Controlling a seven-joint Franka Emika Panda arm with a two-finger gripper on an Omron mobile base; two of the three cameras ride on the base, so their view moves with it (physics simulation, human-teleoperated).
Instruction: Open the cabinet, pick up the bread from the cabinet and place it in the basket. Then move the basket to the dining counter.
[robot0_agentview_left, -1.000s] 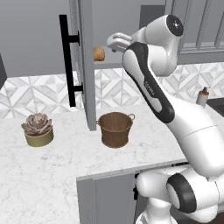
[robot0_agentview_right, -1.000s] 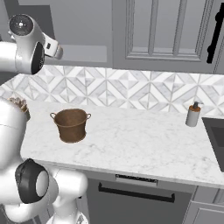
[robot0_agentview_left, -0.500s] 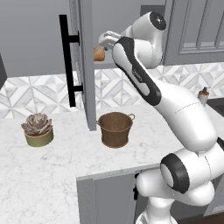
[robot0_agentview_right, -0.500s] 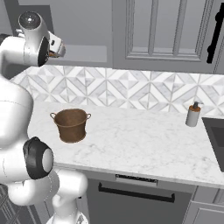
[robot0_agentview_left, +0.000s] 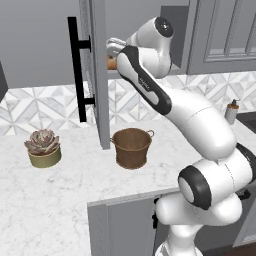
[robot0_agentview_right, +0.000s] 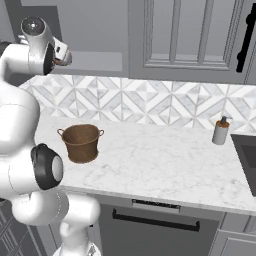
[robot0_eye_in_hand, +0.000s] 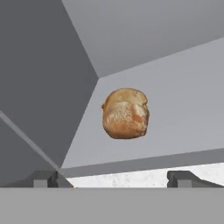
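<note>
Approach to the bread inside the opened cabinet. The cabinet (robot0_agentview_left: 97, 75) door stands swung out, its black bar handle (robot0_agentview_left: 75, 70) facing left in the left base view, and the arm reaches up past the door edge to the shelf opening. The bread (robot0_eye_in_hand: 126, 113) lies on the grey shelf floor (robot0_eye_in_hand: 183, 113), near the corner where the shelf meets the cabinet's side wall. In the hand view it sits directly ahead of the gripper (robot0_eye_in_hand: 118, 177), centred between the two fingers (robot0_eye_in_hand: 46, 178) and beyond their tips, not yet between them. The fingers are spread wide, one at each side of the view's lower edge, with nothing held. The gap looks wider than the loaf, so a straight advance along the line of sight should bring the bread into it.

The loaf is rounded and slightly taller than broad as seen here. Its long axis appears to run roughly along the approach direction, though foreshortening makes this uncertain. In the left base view a sliver of the golden crust shows just beside the wrist, at the shelf's front.

The basket (robot0_agentview_left: 132, 147) stands on the marble surface (robot0_agentview_right: 165, 165) below the cabinet, almost under the open door's edge, well apart from the bread. A succulent pot (robot0_agentview_left: 44, 148) sits further left, and a soap bottle (robot0_agentview_right: 219, 131) to the right.
</note>
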